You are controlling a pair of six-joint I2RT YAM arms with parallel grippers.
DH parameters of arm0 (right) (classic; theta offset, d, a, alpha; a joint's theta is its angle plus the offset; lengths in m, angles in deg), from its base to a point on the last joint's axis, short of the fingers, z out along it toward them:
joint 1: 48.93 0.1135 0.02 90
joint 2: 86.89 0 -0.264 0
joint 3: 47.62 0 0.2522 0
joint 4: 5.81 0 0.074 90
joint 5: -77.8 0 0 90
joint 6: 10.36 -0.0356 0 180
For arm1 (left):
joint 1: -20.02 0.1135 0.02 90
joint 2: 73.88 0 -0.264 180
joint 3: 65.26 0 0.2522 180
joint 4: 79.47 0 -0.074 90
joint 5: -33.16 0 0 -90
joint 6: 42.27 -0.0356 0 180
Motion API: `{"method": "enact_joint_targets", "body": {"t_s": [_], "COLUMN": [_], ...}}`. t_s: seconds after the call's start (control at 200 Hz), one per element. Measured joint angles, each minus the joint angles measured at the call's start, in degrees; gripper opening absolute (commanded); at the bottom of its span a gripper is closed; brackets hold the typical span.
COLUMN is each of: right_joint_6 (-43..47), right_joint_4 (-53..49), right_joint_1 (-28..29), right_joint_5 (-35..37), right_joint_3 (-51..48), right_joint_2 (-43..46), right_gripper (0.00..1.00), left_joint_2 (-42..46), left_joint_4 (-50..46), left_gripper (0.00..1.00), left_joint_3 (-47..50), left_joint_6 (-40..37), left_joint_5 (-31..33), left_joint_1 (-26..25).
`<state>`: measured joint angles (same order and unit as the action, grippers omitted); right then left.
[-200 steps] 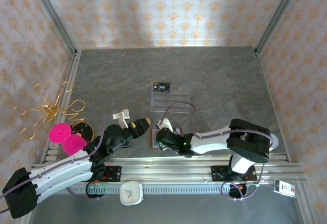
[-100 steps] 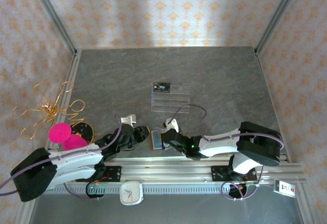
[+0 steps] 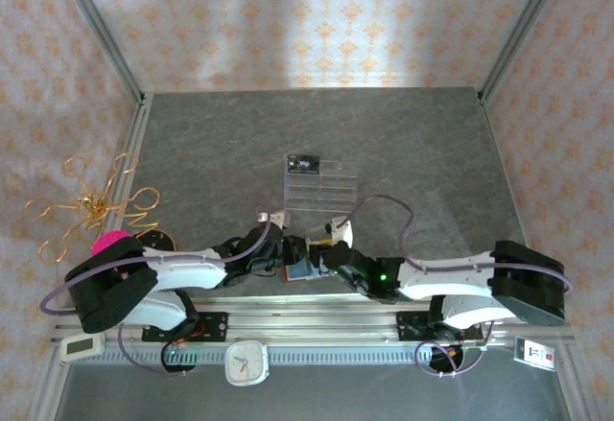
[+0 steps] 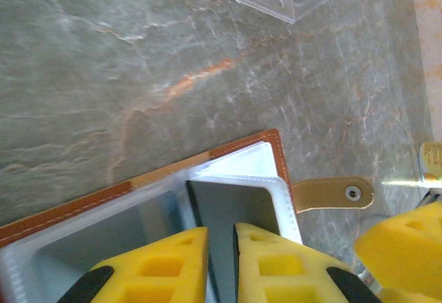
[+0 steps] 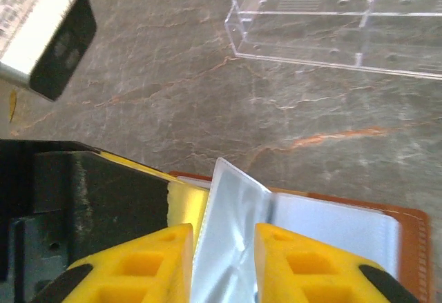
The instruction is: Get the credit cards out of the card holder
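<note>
1. The card holder [image 3: 299,268] lies open on the table [image 3: 413,143]. It is close to the near edge, and my two arms meet over it.
2. My left gripper [image 4: 221,232] has its yellow fingers almost together. They are over a dark card [image 4: 238,203] that sits in a pale pocket of the holder.
3. My right gripper [image 5: 224,232] has its fingers apart. A thin pale page [image 5: 231,199] of the holder stands up between them. I cannot tell if the fingers touch it.
4. The brown snap tab [image 4: 331,194] sticks out flat from the holder's edge.
5. A clear rack [image 3: 321,183] stands farther back, apart from the holder.
</note>
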<state>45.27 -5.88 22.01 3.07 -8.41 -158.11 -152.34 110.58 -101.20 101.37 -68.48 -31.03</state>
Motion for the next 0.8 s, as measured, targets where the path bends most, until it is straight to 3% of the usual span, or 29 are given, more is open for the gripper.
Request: {"method": "enact_joint_targets", "body": {"t_s": [0.16, 0.385, 0.446, 0.526, 0.606, 0.801], "right_joint_6": [-1.84, -2.86, -2.93, -2.40, -2.03, -2.27], "right_joint_4": [-3.04, -2.93, -2.97, -2.47, -1.57, -0.83], "right_joint_1": [-0.92, -6.93, -8.09, -8.55, -8.76, -9.01], "right_joint_5": [-1.75, -10.69, -12.22, -14.08, -15.63, -16.35], "right_joint_3": [-3.04, -6.54, -7.48, -7.58, -7.56, -7.48], "right_joint_2": [5.81, 7.37, 7.23, 6.05, 4.33, -0.35], "right_gripper": [0.37, 0.30, 0.27, 0.21, 0.16, 0.06], "left_joint_2": [-4.00, -6.25, -5.51, -3.17, -0.96, -0.66], "left_joint_4": [0.11, -0.02, -0.68, -1.46, -1.84, -3.04], "left_gripper": [0.20, 0.20, 0.23, 0.39, 0.48, 0.52], "left_joint_3": [-3.26, -5.27, -5.25, -4.92, -4.55, -3.80], "left_joint_6": [-1.27, -1.27, -1.27, -1.49, -1.03, -1.22], "left_joint_5": [-1.97, -2.69, -2.23, -1.14, -0.11, 0.11], "left_joint_1": [-0.90, -0.98, -0.98, -0.98, -0.98, -0.98]}}
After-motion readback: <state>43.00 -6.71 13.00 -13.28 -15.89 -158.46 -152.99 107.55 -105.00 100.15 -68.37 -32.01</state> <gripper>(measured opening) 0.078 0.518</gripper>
